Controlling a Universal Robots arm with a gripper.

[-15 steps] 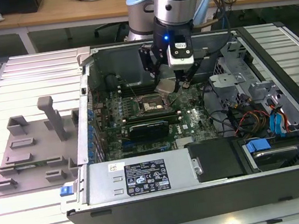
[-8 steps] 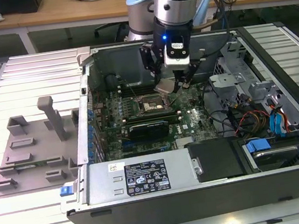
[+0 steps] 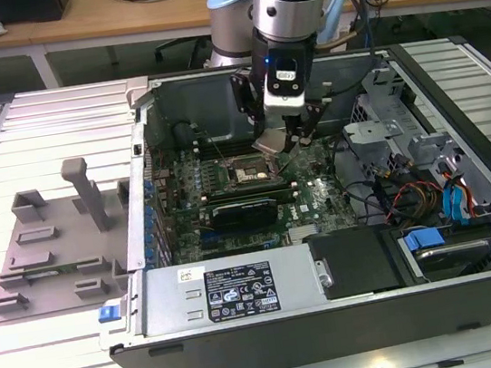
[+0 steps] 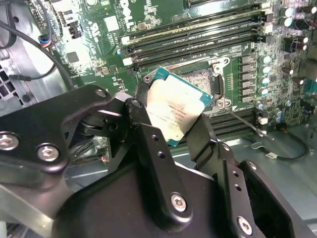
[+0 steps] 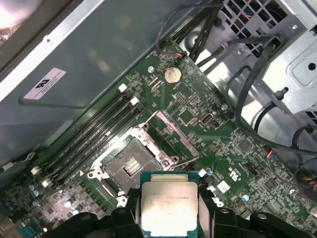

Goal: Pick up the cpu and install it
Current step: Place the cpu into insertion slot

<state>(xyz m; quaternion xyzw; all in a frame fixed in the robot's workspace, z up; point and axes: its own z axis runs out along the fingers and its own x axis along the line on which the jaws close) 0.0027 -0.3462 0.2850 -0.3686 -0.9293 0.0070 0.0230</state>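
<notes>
Inside the open case (image 3: pixel 247 326), above the motherboard (image 5: pixel 237 163), the gripper (image 3: pixel 282 138) pinches the cpu (image 5: pixel 169 204) by two opposite edges between its fingers (image 4: pixel 148 144). The cpu hangs tilted, its silver top showing in both wrist views, near the open socket (image 5: pixel 130 166) and not seated in it.

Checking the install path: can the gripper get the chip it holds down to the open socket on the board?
Probably yes. The gripper holds the chip just above the board; the socket lies bare with its metal cover swung back, and nothing lies between them.
</notes>
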